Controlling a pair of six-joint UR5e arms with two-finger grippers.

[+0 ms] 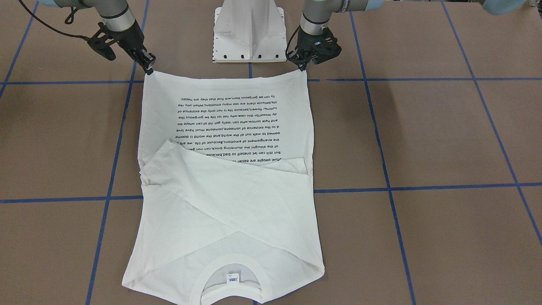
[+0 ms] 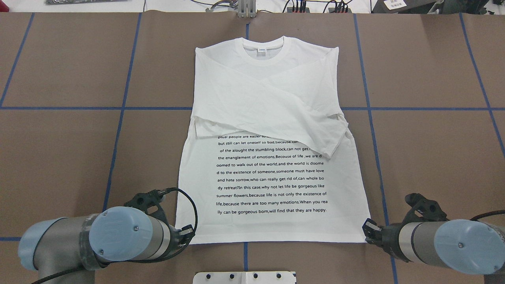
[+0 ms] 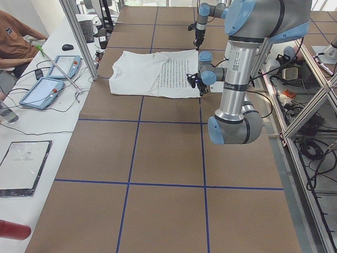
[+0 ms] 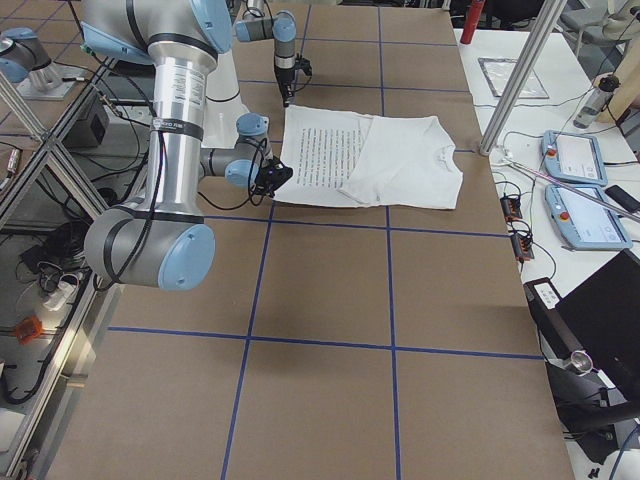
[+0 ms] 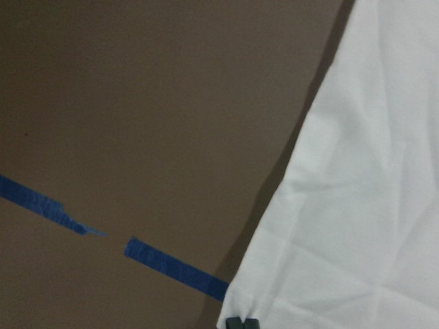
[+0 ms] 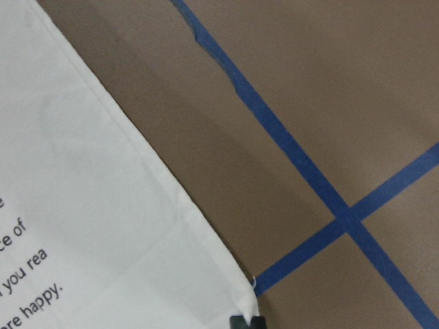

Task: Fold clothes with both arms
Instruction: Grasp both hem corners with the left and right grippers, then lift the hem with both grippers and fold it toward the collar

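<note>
At the shirt's (image 2: 272,118) hem corner on the robot's left, the left gripper (image 2: 188,232) is pinched on the cloth. Its wrist view shows dark fingertips (image 5: 241,322) at the very corner, with small puckers running out from them. At the opposite hem corner the right gripper (image 2: 367,228) is likewise closed on the cloth. Between the two corners the hem sags slightly toward the shirt's middle. Beyond the hem the shirt lies front up on the brown table (image 2: 59,157), with black text (image 2: 272,185) across its lower half. Both sleeves (image 2: 276,98) are crossed over the chest and cover part of the top text lines. Farthest from the grippers is the collar (image 2: 263,43), with a small label (image 2: 262,50) inside it. Blue tape lines (image 2: 118,108) cross the table around the shirt. A white base (image 1: 250,34) stands just off the hem, between the arms.
</note>
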